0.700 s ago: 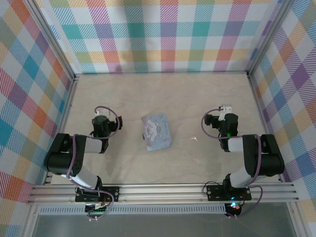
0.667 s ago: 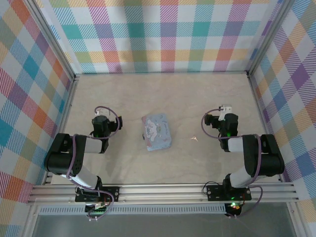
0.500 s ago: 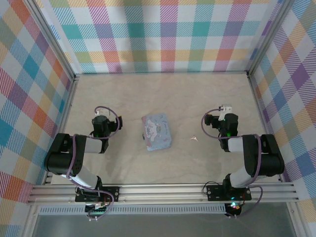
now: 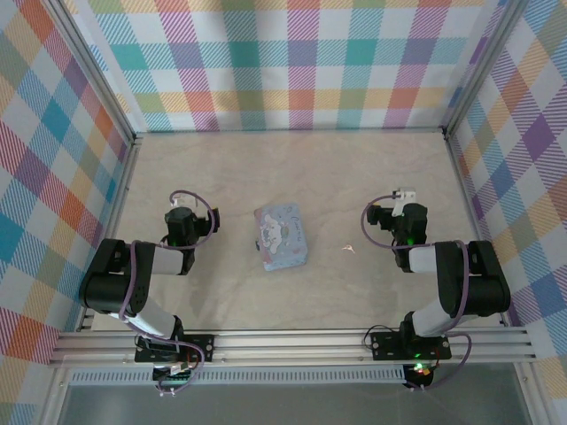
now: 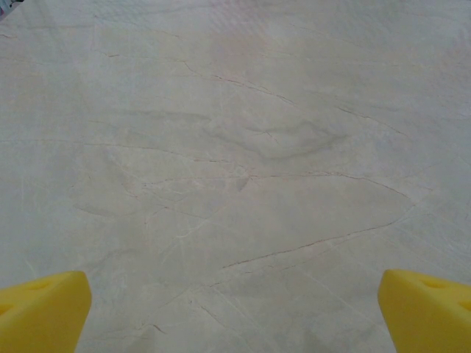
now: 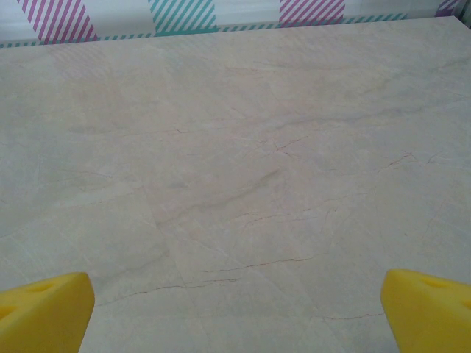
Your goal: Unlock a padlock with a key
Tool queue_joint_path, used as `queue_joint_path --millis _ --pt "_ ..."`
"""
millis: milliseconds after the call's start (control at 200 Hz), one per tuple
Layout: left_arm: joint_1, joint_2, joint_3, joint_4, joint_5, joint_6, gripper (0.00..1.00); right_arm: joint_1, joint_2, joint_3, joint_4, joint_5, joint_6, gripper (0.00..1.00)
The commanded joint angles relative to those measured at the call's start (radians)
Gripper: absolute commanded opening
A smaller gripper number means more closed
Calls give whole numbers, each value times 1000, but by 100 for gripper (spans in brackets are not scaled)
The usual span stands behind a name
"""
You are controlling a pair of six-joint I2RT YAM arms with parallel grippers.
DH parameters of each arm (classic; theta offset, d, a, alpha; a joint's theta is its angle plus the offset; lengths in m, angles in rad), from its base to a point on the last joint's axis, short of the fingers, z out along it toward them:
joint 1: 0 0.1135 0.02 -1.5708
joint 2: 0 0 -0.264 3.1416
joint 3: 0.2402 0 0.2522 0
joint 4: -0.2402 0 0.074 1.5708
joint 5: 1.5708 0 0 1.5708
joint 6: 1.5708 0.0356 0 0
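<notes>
The padlock (image 4: 258, 242) is a tiny dark piece at the left edge of the light-blue cartoon box (image 4: 282, 235), mid-table. The key (image 4: 348, 249) is a thin pale sliver lying on the table to the right of the box. My left gripper (image 4: 182, 212) rests left of the box, well apart from it. In the left wrist view the left gripper (image 5: 235, 320) is open, its yellow fingertips (image 5: 44, 309) wide apart over bare table. My right gripper (image 4: 403, 206) sits to the right of the key. The right wrist view has the right gripper (image 6: 235, 320) open too, with nothing between the yellow fingertips (image 6: 427, 309).
Plaid walls (image 4: 283, 62) close in the pale marbled table (image 4: 292, 168) at the back and both sides. A striped wall base (image 6: 184, 11) runs along the far edge in the right wrist view. Both arm bases sit on the metal rail (image 4: 292, 341) at the near edge.
</notes>
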Motion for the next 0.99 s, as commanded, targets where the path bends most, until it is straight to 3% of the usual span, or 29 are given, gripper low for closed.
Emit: queue_joint_path --millis 0,120,235,420,500,615,685,765,830,990 --pt "13 -8 12 18 8 5 100 -8 3 20 5 -20 -2 100" --pt "14 -18 17 10 -7 0 100 -6 -38 33 -45 8 8 100" --pt "14 -100 126 -246 -51 -16 100 -6 -175 127 -339 42 29 100" --pt "14 -209 218 -437 -39 -50 100 -7 -328 200 -526 -8 145 100" --pt "16 -257 260 -517 24 -120 100 -6 -382 243 -620 -69 205 100" --pt "17 -275 361 -698 63 -359 100 -8 -463 293 -773 -165 429 100" --pt "24 -237 442 -788 197 -389 100 -14 -501 305 -892 -166 641 100" --pt "21 -169 539 -886 362 -379 100 -17 -503 306 -873 -382 640 100" --pt "10 -123 585 -925 462 -374 100 -5 -501 317 -908 -489 656 100" --pt "-44 -39 659 -977 606 -352 98 103 -576 287 -1018 -522 655 95"
